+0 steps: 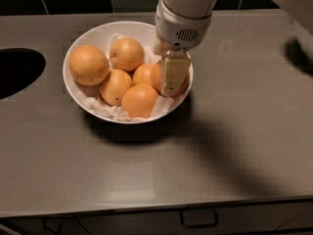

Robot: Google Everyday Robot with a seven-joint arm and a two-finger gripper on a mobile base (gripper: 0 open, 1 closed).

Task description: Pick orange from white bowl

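Bare counter (146, 175) up front, then the white bowl (93, 33), loaded with fruit. The orange (157, 78) sits at the bowl's right edge, and the gripper (172, 80) is down right on it, half hiding it. Clamped or loose? Cannot tell.

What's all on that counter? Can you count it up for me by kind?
Oranges: 6, counting the orange half hidden by the tool
Bowl: 1, white
Paper lining: 1
Tool: 1, down in the bowl's right side, at that orange
Total: 9
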